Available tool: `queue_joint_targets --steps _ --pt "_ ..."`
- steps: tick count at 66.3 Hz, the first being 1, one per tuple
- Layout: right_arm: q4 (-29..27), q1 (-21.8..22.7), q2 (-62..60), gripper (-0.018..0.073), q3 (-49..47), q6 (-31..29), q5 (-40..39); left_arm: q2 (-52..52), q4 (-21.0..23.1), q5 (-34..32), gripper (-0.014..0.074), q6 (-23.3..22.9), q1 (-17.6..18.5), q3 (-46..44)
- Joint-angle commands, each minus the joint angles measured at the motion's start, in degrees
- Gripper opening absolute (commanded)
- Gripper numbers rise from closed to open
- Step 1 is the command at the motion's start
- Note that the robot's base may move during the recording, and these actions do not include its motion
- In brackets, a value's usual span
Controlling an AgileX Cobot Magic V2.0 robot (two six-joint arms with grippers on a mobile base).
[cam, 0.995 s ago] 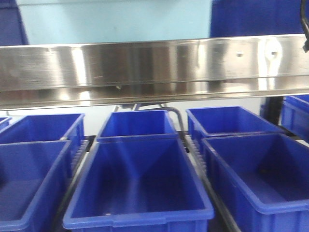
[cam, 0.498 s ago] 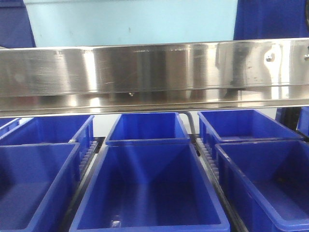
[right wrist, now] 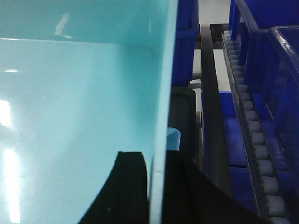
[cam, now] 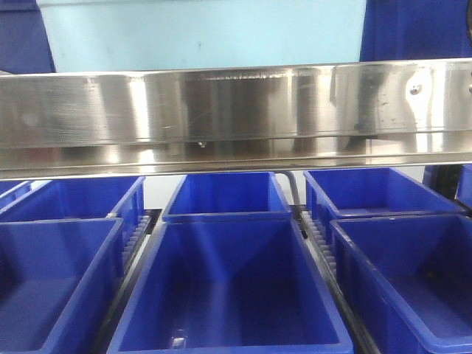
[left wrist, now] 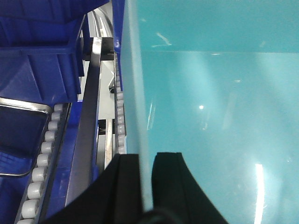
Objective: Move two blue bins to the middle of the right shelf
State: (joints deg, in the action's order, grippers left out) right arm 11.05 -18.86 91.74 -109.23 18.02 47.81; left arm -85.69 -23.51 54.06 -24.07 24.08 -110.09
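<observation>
L gripper (left wrist: 145, 186) & R gripper (right wrist: 155, 186) each pinch an opp. wall of pale-blue bin (cam: 199, 33), so it sits level above steel rail (cam: 236, 103).

Steel rail, plastic bins, plastic rollers.
Noted: long steel shelf rail (cam: 236, 110) brushed, reflective, finely scratched; dark blue plastic bins (cam: 228, 251) smooth, glossy; pale turquoise plastic bin (left wrist: 210, 116) glossy, with glare spots; small white plastic rollers (left wrist: 39, 161) smooth, dull; left gripper (left wrist: 145, 158) and right gripper (right wrist: 156, 156) black, matt.
</observation>
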Motion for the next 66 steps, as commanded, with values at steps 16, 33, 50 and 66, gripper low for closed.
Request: queue_joint_targets --steps 16,33,50,66 --pt "0.42 -0.21 -0.38 -0.0163 -0.54 -0.71 -2.43 0.69 2.55 -4.14 -0.0111 -0.10 0.59 -0.72" --pt "0.53 -0.21 -0.38 -0.0163 -0.54 -0.71 -2.81 0.69 2.55 -4.14 -0.0111 -0.10 0.59 -0.72" --pt "0.56 0.20 1.00 -0.0163 -0.54 -0.60 -2.73 -3.88 1.57 -2.90 -0.0111 -0.10 0.59 -0.72" --pt "0.77 1.71 5.19 -0.0163 -0.54 4.54 -1.77 -11.21 0.46 -3.81 -0.0111 -1.67 -2.75 -0.72"
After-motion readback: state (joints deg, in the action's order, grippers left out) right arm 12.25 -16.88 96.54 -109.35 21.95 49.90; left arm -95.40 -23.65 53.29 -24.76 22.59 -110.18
